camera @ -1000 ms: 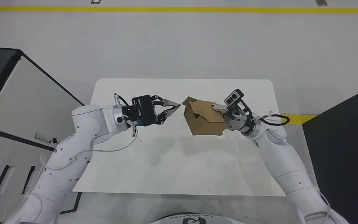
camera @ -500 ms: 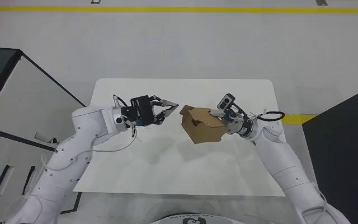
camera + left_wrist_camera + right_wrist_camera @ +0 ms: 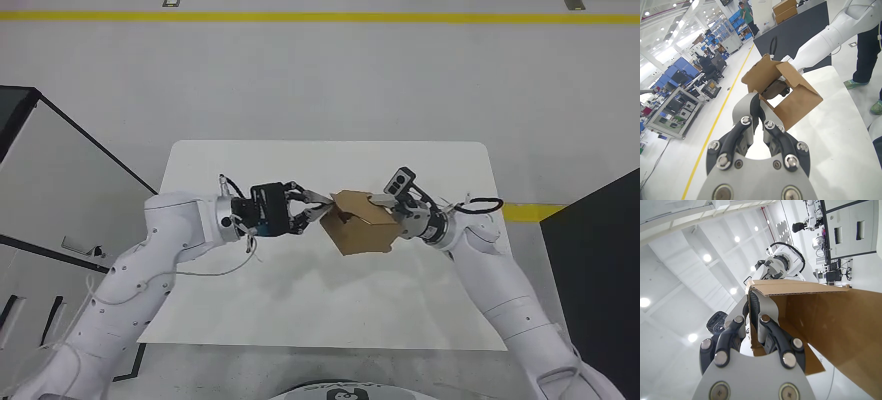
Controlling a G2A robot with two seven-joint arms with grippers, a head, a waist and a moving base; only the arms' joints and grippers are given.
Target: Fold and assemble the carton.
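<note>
Cardboard is nipped at one end only: the left pincer (image 3: 757, 102) is shut empty against the near flap edge of the carton (image 3: 362, 222), which hangs mid-frame above the white bench (image 3: 300, 300), while the right pincer (image 3: 751, 302) pinches its far wall. I judge the left should bend that flap inward while the right keeps the body square. The right's finger inside the opening may block the flap; a yellow floor line (image 3: 300, 16) lies well beyond.
</note>
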